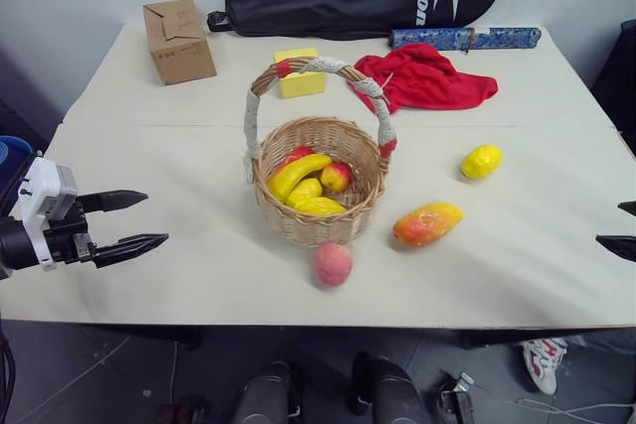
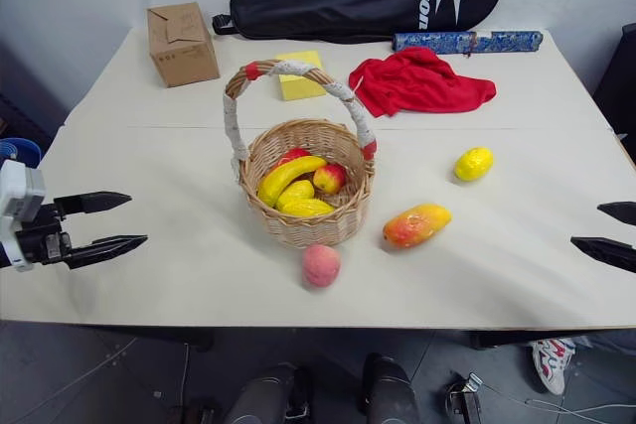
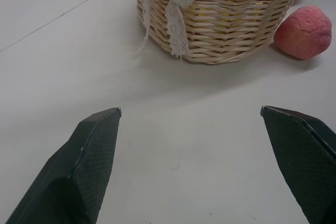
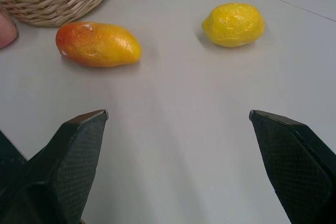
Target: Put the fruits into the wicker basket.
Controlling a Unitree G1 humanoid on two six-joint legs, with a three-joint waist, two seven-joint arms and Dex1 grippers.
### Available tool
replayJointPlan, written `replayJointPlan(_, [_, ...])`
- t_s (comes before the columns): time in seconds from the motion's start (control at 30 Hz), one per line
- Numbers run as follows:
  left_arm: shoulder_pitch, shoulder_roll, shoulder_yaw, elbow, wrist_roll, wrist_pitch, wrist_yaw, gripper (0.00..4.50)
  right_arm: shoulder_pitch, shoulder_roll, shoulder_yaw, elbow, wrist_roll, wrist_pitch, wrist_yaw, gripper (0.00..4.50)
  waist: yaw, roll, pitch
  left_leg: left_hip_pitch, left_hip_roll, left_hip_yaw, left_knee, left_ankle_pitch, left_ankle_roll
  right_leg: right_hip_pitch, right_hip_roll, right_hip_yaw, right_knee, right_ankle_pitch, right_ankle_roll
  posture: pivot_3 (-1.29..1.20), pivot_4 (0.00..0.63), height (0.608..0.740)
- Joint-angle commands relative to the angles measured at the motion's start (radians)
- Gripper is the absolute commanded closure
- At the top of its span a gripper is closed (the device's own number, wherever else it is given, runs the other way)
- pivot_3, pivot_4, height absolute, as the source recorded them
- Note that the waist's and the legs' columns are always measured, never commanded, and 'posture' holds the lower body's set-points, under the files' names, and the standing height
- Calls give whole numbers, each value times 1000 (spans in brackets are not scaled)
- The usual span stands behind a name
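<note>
Peach (image 1: 333, 263) lies nearest, just before the wicker basket (image 1: 318, 208), with mango (image 1: 426, 223) and lemon (image 1: 481, 161) farther right. Left gripper (image 1: 139, 220) and right gripper (image 2: 614, 233) hang spread and empty; approach each fruit low and squarely.

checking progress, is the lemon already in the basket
No, the lemon lies on the table, right of the wicker basket.
</note>
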Motion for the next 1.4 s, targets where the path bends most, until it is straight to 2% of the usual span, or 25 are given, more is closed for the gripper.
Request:
replayJointPlan(0.03, [-4,3,-6,-10,21,-30,-4,0,-1,1,-41,-26,1,7,-7,48,0,0,0,0,0,0,0,0,0,0,0,0,0,0,0,0,150,740])
replayJointPlan(0.77, [-82,-1,-47,30,35,-36,7,0,-8,16,-44,-88,5,26,-74,48,0,0,0,0,0,1,1,1,0,0,1,0,2,0,0,0,150,740])
replayJointPlan(0.9, [-126,-20,-56,15,9,-1,33,0,-46,13,-38,-141,55,85,-80,48,0,0,0,1,0,1,2,1,0,0,1,0,4,0,0,0,150,740])
replayJointPlan(1.03, [-124,-15,-58,-78,-59,74,7,0,-77,4,-3,-272,127,176,-73,48,-5,0,0,1,0,1,2,2,-1,1,1,1,4,0,0,0,150,740])
replayJointPlan(1.2, [-127,18,-69,-232,-164,168,-55,0,-124,12,102,-478,241,259,-60,48,-13,0,0,2,0,1,2,2,-1,1,1,1,5,0,0,0,150,740])
replayJointPlan(1.3, [-149,51,-135,-345,-173,169,-98,0,-231,74,302,-654,281,244,-110,48,-20,0,0,3,0,1,2,2,-1,2,1,2,5,0,0,0,150,740])
replayJointPlan(1.4, [-187,73,-200,-382,-180,170,-141,0,-331,194,532,-741,187,151,-149,48,-22,-2,1,4,0,1,2,4,-4,2,2,3,6,0,0,0,150,740])
